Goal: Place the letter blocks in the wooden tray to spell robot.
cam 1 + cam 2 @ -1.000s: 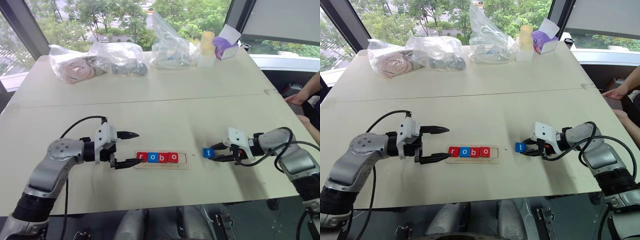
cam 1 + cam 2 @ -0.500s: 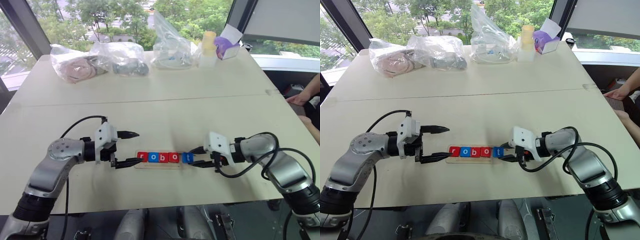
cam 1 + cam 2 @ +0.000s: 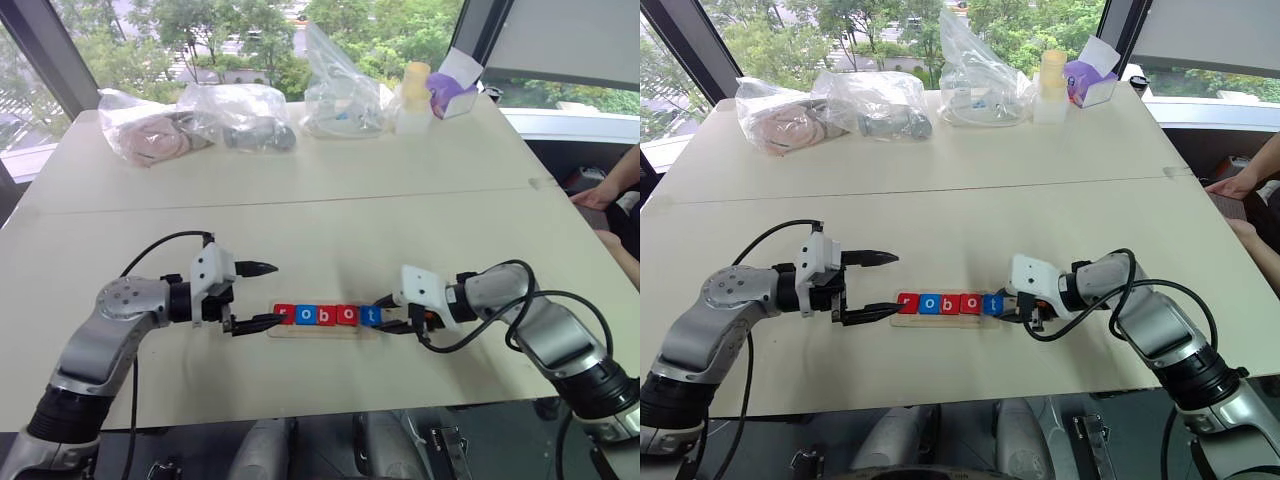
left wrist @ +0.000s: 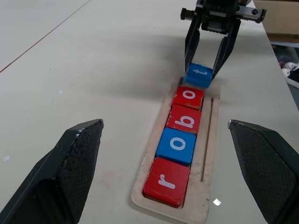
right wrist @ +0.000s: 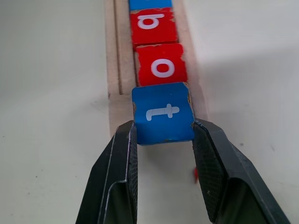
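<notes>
Right gripper point(image 5: 163, 140) is clamping the blue t block point(image 5: 162, 112), tilted at the wooden tray's point(image 4: 211, 140) empty end, just beside the red o point(image 5: 161, 65). Left gripper point(image 3: 258, 296) is idling wide open at the tray's r end. Risk: releasing tilted leaves t riding the rim.

Bright daylight comes through the windows behind the pale beige worktop point(image 3: 400, 210), leaving only soft, faint shadows. Head views are sharp with slight bending at the edges. Nearest black fingers point(image 4: 70, 172) in the left wrist view look fairly sharp.
</notes>
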Robot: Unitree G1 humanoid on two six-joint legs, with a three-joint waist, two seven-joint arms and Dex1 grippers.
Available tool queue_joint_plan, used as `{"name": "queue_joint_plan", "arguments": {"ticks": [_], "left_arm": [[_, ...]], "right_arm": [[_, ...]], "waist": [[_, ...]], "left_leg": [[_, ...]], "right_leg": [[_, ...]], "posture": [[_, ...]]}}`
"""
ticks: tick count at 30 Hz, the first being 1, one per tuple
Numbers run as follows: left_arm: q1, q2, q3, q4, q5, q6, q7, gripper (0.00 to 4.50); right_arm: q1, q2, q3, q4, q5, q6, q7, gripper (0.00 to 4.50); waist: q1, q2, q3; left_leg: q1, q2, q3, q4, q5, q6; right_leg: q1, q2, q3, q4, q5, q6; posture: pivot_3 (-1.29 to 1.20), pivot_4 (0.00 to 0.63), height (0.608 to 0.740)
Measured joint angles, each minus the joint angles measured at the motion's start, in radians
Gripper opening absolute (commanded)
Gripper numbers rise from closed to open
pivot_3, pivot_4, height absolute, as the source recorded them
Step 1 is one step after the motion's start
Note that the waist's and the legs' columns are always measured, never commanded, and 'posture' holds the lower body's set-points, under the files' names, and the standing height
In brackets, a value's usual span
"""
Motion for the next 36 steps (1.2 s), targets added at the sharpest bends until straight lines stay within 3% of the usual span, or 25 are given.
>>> {"name": "queue_joint_plan", "arguments": {"ticks": [31,36], "left_arm": [[0.009,-0.012,0.0,-0.026,0.003,0.001,0.043,4.5],[0.009,-0.014,0.0,-0.026,0.003,0.0,0.05,4.5]], "right_arm": [[-0.054,0.037,0.054,0.024,-0.047,0.03,0.007,1.09],[-0.055,0.037,0.055,0.016,-0.042,0.055,0.01,3.51]], "waist": [[-0.001,0.0,0.0],[0.0,0.0,0.0]], "left_leg": [[0.0,0.0,0.0,0.0,0.0,0.0],[0.0,0.0,0.0,0.0,0.0,0.0]], "right_leg": [[0.0,0.0,0.0,0.0,0.0,0.0],[0.0,0.0,0.0,0.0,0.0,0.0]], "posture": [[0.0,0.15,0.74],[0.0,0.15,0.74]]}}
